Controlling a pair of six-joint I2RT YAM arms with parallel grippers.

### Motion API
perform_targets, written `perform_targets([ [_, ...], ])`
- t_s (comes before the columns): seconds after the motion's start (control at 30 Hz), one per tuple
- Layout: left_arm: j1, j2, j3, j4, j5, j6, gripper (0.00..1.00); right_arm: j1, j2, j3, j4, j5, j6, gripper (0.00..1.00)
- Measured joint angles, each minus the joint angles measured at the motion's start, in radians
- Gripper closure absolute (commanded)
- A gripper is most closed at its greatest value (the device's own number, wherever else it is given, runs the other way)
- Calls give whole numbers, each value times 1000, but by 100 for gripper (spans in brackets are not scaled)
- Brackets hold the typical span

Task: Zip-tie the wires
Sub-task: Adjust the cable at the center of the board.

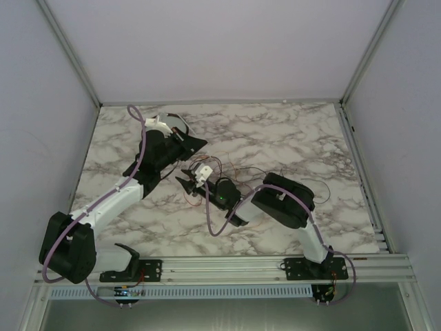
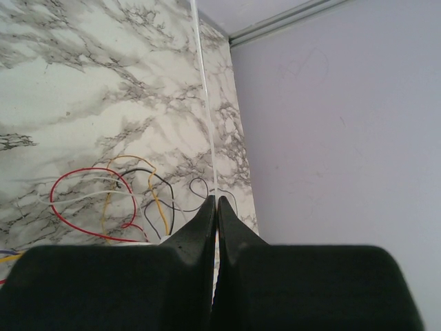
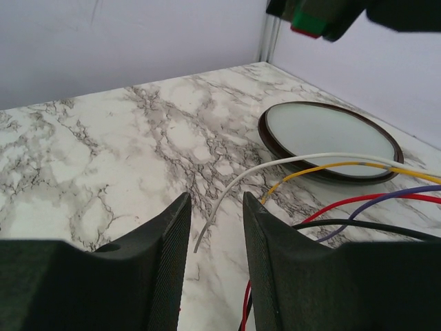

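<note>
Top external: wires (image 1: 238,171), hair-thin tangle, lying mid-table on marble table (image 1: 289,138) between the two arm ends, trailing right. Right wrist: white, yellow, red, purple and black strands (image 3: 331,157) passing just right of right gripper (image 3: 216,207); fingers partly apart, loose white end in the gap, nothing gripped; dark-rimmed dish (image 3: 264,134) beyond. Left wrist: left gripper (image 2: 215,201) pressed fully together, thin white strip (image 2: 205,103) rising from tips, hold on it unclear.

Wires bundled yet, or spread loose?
Spread loose: the wires lie in separate loops on the marble in the left wrist view and fan apart in the right wrist view; no tie shows around them.
</note>
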Motion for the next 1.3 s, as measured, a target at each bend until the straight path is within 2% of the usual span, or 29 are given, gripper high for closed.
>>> perform_targets([
  [0.1,-3,0,0,0,0,0,100,0,12,7,0,0,0,73],
  [0.3,-4,0,0,0,0,0,100,0,23,13,0,-3,0,100],
  [0.67,-3,47,40,-3,11,11,100,19,-19,-45,-55,-28,-42,100],
  [0.87,-2,84,106,-8,21,29,100,55,-70,-100,-121,-83,-89,100],
  [1.3,-2,120,169,-32,30,52,100,80,-70,-90,-282,-224,-163,100],
])
